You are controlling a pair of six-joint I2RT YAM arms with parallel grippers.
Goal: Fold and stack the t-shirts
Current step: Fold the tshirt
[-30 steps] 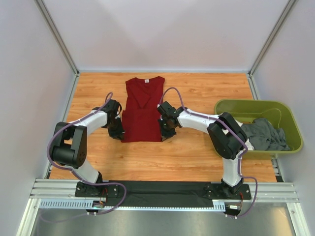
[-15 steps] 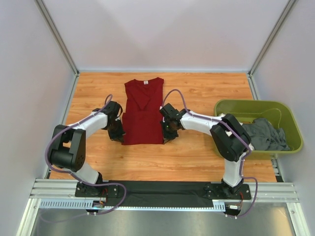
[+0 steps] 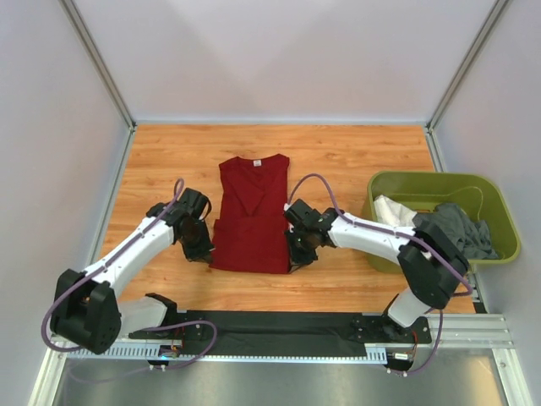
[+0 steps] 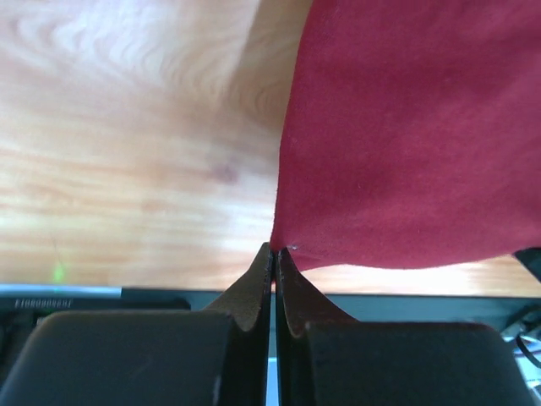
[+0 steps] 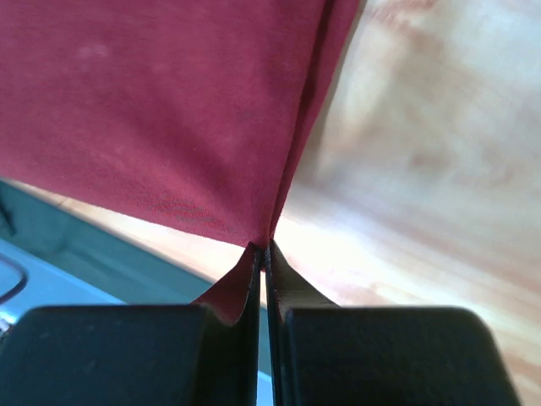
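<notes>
- Top external, nearest: left gripper (image 3: pixel 203 252) and right gripper (image 3: pixel 294 258) clamped tight on near corners of red shirt (image 3: pixel 251 216), one each.
- Spread flat on table (image 3: pixel 169 152) between them, neck far.
- Farther right, in tub (image 3: pixel 439 179): white shirt (image 3: pixel 390 208), grey shirt (image 3: pixel 461 230).

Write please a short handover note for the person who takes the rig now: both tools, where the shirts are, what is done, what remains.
Left tool: shut on the near left corner of the dark red t-shirt.
Right tool: shut on its near right corner.
The red shirt lies on the table, neck away from the arms, sleeves seemingly folded in.
The white t-shirt and the dark grey t-shirt are in the green tub.
Done: red shirt laid out, side folds apparently made.
Left: probably fold the hem toward the neck, then fold the other two and stack all three.
</notes>
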